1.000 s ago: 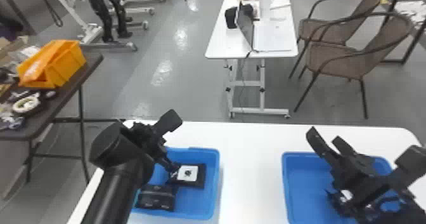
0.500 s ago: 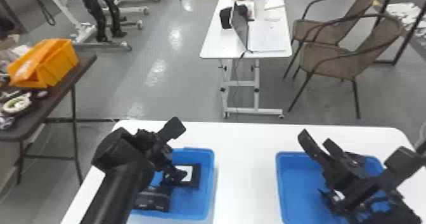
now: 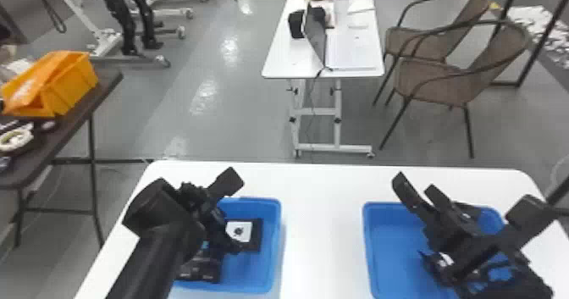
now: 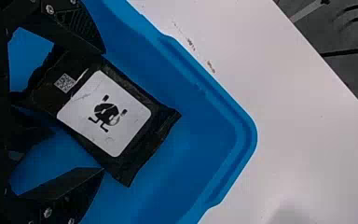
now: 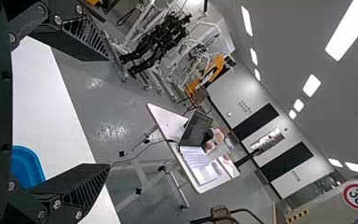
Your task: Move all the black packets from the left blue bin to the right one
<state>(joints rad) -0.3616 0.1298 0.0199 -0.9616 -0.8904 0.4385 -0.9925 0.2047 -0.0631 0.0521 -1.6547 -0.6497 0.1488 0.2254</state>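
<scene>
- We saw the left gripper [image 4: 104, 110] low at the left blue bin [image 4: 251, 135], its fingers spread apart and nothing clamped between them.
- A white-labelled black packet [image 4: 116, 114] lay inside that bin, one end back toward the palm, the other beyond the fingertips; we could not be sure whether either finger touched it.
- Its long axis ran aslant to the fingers' reach, so we judged that a small wrist turn would square the grip before closing.
- We counted the left arm much the nearer; the right gripper [image 5: 109, 112] stood open above the right blue bin [image 3: 393, 251], the packet's destination.
</scene>
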